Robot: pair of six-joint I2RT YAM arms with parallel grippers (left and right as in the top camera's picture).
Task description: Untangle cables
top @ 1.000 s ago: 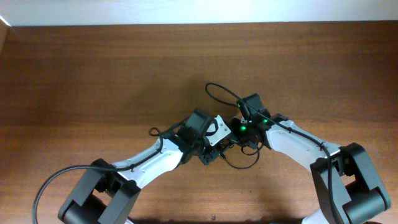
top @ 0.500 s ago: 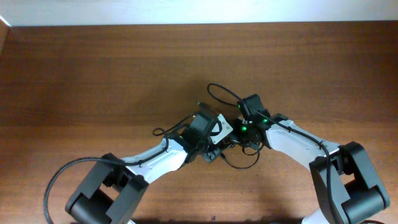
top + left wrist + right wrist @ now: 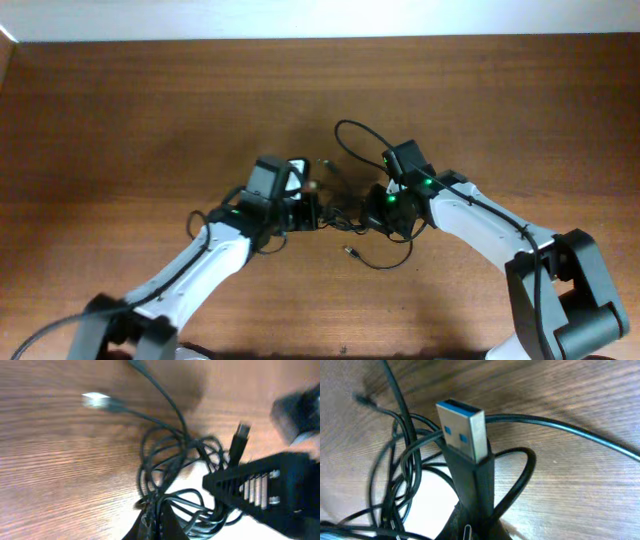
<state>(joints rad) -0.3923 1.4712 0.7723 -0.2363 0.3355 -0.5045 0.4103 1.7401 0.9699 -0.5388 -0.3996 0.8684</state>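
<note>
Overhead, cables (image 3: 342, 216), one tangled black bunch, at frame centre on the desk (image 3: 150, 110), between left hand (image 3: 308, 212) and right hand (image 3: 380, 203), both closed on cord. Left wrist view: bunch mid-frame, left hand pinching strands at bottom edge, silvery plug (image 3: 97, 400) upper left. Right wrist view: right hand clamped on an upright USB plug (image 3: 465, 430), loops at left.

We see a dark brown wooden table (image 3: 150, 100), its grain running side to side. On it lie the cables (image 3: 345, 216), thin black cords bunched into a knot. From the right arm's own cable an open loop (image 3: 360, 130) reaches towards the table's far edge. One strand of the knot curves towards the near edge and ends in a small plug (image 3: 349, 250). A silvery-tipped plug (image 3: 97, 401) rests on bare wood near the knot.
</note>
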